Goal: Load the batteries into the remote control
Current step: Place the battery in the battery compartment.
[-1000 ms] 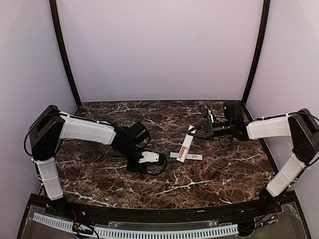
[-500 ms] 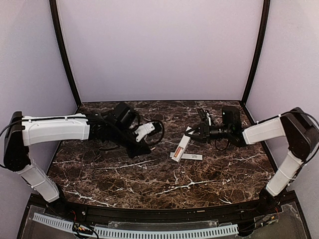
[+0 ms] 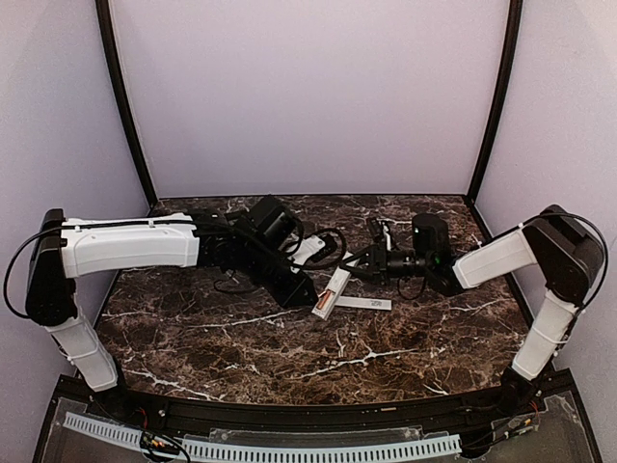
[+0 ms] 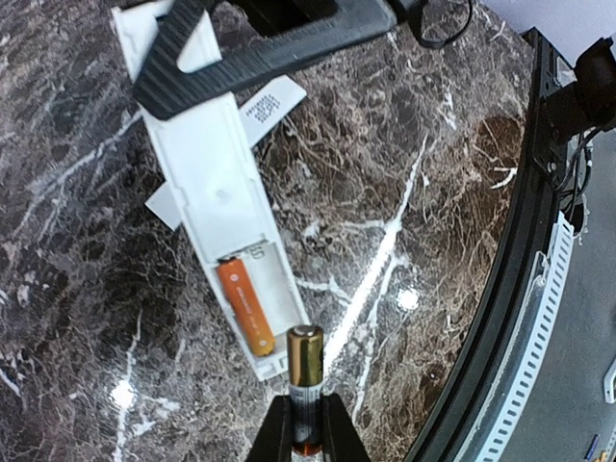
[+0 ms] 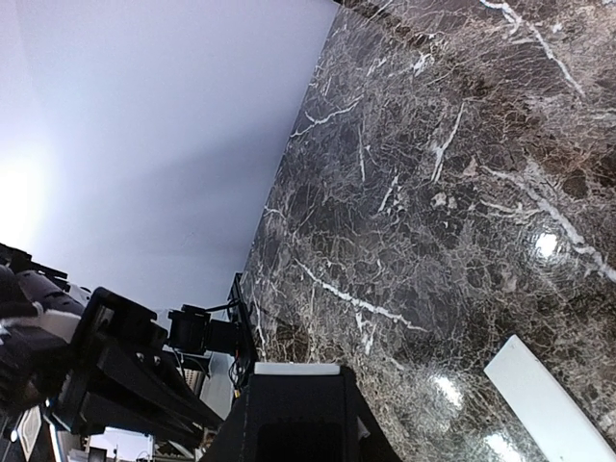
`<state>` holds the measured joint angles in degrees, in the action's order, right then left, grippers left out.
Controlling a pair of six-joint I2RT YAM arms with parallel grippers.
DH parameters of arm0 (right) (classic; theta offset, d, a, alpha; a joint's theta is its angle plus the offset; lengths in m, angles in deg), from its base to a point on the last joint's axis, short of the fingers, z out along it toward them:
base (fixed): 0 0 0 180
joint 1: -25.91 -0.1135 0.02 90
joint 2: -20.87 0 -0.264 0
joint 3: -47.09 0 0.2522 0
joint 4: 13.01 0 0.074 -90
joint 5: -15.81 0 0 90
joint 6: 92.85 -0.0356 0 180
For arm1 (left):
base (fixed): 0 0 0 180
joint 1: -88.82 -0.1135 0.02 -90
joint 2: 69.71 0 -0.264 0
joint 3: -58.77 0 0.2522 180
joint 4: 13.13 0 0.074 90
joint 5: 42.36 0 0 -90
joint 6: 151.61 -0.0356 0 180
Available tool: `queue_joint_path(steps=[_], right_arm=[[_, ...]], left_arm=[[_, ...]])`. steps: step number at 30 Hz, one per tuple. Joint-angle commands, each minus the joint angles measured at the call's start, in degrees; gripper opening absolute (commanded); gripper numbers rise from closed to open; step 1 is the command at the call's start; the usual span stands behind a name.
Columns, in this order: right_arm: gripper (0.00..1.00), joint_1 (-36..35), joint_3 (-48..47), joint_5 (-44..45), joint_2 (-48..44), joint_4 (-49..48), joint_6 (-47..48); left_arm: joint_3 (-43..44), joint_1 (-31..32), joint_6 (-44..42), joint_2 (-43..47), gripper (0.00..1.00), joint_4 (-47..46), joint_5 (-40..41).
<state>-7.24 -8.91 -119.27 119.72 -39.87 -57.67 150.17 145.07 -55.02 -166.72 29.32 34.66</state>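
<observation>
Battery (image 4: 306, 371), pinched by left gripper (image 4: 306, 420), hovers at the recess end of the remote control (image 4: 217, 183) clamped by right gripper (image 3: 359, 268).

A robotics lab cell is showing here: plain lilac panels (image 3: 308, 96) and black posts (image 3: 126, 106) are enclosing a marble-look worktop (image 3: 241, 347).

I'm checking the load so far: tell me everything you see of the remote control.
The remote control is a slim white plastic-looking bar, back up over the marble table, crossing a flat white strip. Its recess is open: one orange battery lies in one slot, the other slot is empty. The right gripper clamps its far end; the left gripper holds a second battery at its near end.
</observation>
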Motion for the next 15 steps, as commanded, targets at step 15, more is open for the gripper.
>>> queue_joint_path(steps=[15], right_arm=[[0.00, -3.44, 0.13, 4.20, 2.81, -10.26, -6.84]], left_arm=[[2.96, 0.54, 6.43, -4.87, 0.00, 6.14, 4.49]])
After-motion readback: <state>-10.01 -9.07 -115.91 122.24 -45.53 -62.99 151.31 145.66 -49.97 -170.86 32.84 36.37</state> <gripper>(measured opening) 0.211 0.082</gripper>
